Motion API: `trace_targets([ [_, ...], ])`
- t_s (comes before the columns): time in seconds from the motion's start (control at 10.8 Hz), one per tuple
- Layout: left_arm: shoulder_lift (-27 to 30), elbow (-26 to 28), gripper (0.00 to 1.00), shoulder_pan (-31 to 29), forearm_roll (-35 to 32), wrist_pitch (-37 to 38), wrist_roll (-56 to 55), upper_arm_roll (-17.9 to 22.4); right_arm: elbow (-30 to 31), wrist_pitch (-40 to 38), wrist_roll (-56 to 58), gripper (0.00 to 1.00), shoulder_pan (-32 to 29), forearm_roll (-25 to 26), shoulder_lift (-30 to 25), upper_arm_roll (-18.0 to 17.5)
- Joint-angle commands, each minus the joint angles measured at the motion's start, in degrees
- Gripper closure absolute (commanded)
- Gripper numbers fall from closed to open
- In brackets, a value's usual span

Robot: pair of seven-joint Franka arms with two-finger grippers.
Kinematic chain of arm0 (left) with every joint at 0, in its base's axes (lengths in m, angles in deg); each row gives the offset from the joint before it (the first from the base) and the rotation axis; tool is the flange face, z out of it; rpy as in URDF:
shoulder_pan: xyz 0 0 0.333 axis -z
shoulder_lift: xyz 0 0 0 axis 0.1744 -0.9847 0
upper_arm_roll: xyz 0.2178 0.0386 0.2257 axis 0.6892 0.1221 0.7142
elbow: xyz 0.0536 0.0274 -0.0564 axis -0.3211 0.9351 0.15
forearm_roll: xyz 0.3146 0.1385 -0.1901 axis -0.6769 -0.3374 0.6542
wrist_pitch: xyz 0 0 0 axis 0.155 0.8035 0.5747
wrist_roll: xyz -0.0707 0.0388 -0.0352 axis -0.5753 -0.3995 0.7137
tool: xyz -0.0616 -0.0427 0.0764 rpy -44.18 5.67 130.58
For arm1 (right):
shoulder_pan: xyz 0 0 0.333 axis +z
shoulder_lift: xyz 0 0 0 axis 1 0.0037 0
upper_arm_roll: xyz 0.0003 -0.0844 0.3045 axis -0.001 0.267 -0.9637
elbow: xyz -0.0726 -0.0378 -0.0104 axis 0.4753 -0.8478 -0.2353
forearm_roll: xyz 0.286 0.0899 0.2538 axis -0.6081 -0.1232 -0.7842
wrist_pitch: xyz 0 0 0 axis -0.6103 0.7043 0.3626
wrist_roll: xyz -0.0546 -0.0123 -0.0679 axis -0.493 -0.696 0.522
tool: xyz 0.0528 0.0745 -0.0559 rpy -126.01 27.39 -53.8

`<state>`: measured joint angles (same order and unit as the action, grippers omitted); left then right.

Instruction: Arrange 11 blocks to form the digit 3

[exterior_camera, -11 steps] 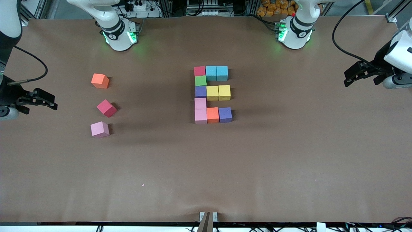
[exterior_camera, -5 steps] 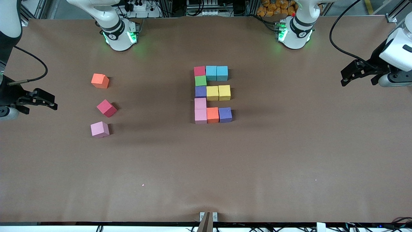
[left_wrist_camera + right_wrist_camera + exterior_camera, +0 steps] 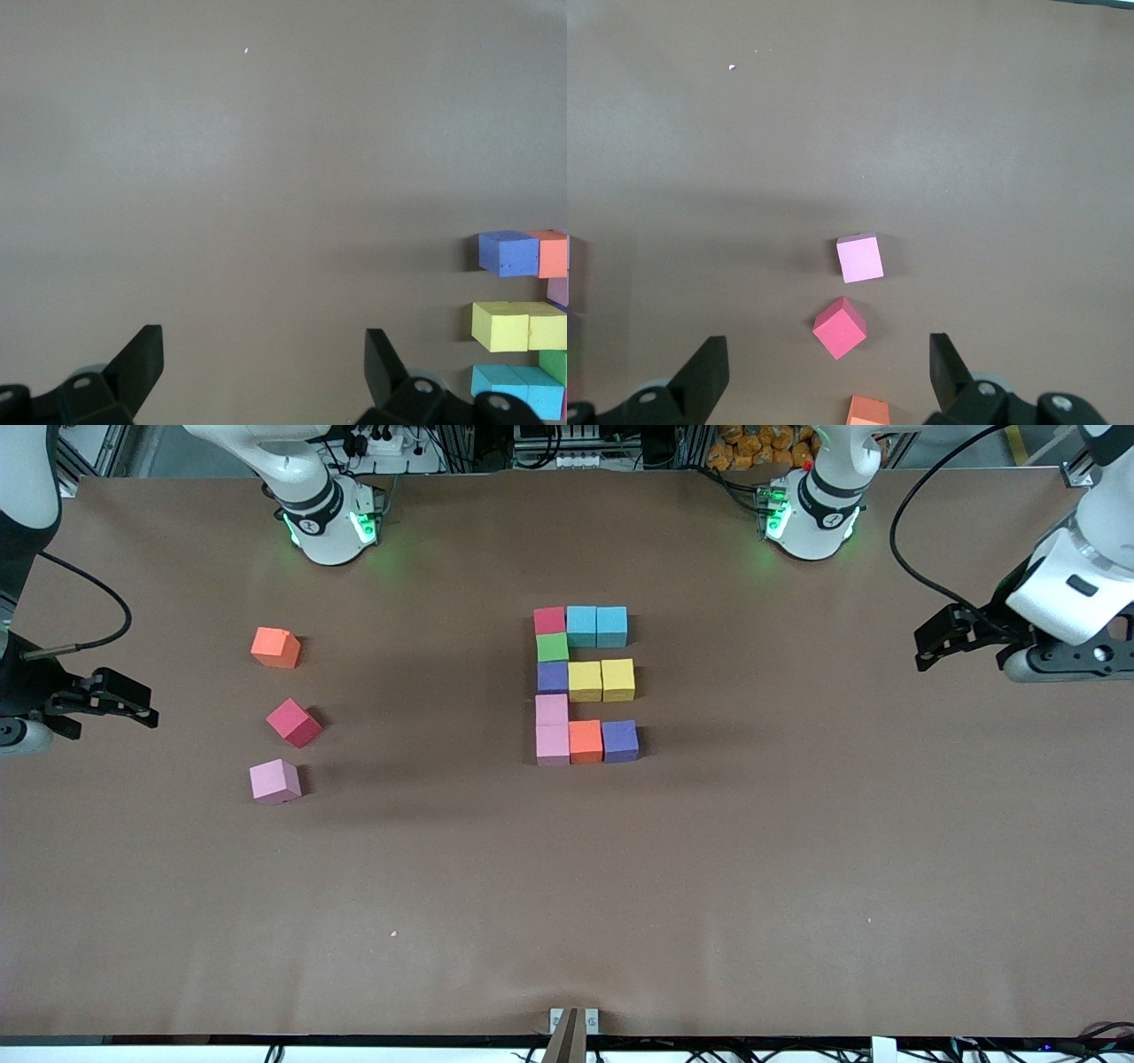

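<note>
Eleven foam blocks (image 3: 585,682) sit touching at the table's (image 3: 567,886) centre, forming a column of red, green, purple and two pink cubes with three short rows: cyan pair (image 3: 596,625), yellow pair (image 3: 601,680), then orange and purple. At nine o'clock from this figure, three loose cubes lie apart: orange cube (image 3: 275,647), red cube (image 3: 293,722), pink cube (image 3: 275,781). The right gripper (image 3: 142,710) hangs over the right arm's end, jaws wide, empty. The left gripper (image 3: 930,645) hangs at three o'clock over the left arm's end, jaws wide, empty.
</note>
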<state>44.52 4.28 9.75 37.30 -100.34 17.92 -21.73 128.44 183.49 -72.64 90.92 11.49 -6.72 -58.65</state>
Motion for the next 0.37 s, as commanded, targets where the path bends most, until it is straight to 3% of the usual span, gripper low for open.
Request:
trace_targets([
  [0.0, 0.16, -0.12, 0.00, 0.30, -0.07, -0.01, 0.57, 0.30, -0.67, -0.02, 0.58, 0.00, -0.08, -1.00, 0.29, -0.02],
  [0.28, 0.34, -0.29, 0.00, -0.23, -0.43, -0.01, -0.39, 0.57, -0.67, 0.07, 0.58, 0.00, -0.17, -1.00, 0.55, -0.02],
])
